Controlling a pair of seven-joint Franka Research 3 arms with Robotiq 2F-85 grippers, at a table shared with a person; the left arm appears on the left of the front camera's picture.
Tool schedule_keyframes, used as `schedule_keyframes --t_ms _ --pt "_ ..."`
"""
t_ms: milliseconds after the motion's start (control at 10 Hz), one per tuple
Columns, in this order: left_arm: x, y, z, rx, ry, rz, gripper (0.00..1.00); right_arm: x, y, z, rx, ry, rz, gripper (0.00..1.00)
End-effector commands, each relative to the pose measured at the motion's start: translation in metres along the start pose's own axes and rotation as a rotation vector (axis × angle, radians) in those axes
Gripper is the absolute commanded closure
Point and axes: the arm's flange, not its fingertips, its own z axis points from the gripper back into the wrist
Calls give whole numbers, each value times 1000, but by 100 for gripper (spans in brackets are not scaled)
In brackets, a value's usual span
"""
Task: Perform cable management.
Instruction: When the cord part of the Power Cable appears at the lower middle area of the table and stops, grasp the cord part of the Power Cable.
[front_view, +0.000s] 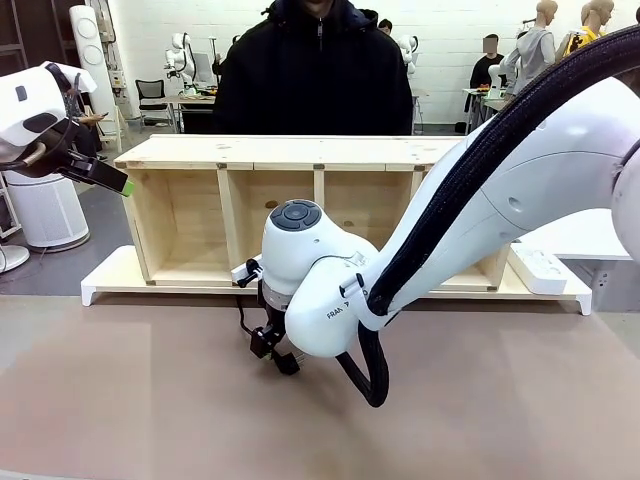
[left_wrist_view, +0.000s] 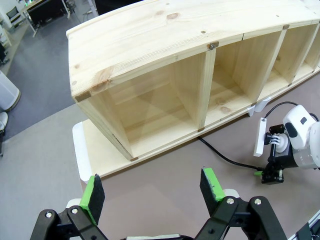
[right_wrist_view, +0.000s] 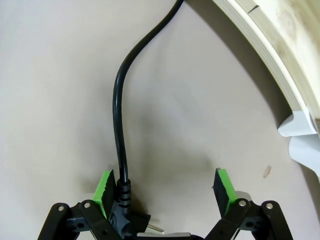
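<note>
The cable (right_wrist_view: 118, 125), thin and black, runs down the brown table from the shelf's base to its plug (right_wrist_view: 127, 217). The plug lies between the fingers of my right gripper (right_wrist_view: 165, 187), against the left green pad (right_wrist_view: 105, 186); the other pad stands well clear, so the jaws are open. In the front view my right gripper (front_view: 272, 350) points down at the table in front of the wooden shelf unit (front_view: 300, 210), with the cable (front_view: 240, 315) beside it. My left gripper (left_wrist_view: 152, 189) hangs open and empty, off the shelf's left end (left_wrist_view: 150, 60), at about the height of its top.
The shelf unit lies on a white base board (front_view: 110, 280) across the table's far half. A white power strip (front_view: 540, 268) rests at its right end. A person in a black jacket (front_view: 315, 70) stands behind the shelf.
</note>
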Motion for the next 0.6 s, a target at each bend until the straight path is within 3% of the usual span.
schedule_keyframes --t_ms 0,100,200,300,400,500 --pt "0 1 0 2 -8 2 0 5 5 -4 -72 -20 -2 15" --pt "0 1 0 2 -8 2 0 2 5 -5 -67 4 -15 20" --pt "0 1 0 2 -8 2 0 2 4 -5 -70 13 -24 35" --pt "0 1 0 2 -8 2 0 1 2 -4 -66 16 -37 39" --pt "0 1 0 2 -8 2 0 2 1 -2 -64 16 -47 55" --pt "0 1 0 2 -8 2 0 1 0 -2 -62 17 -52 59"
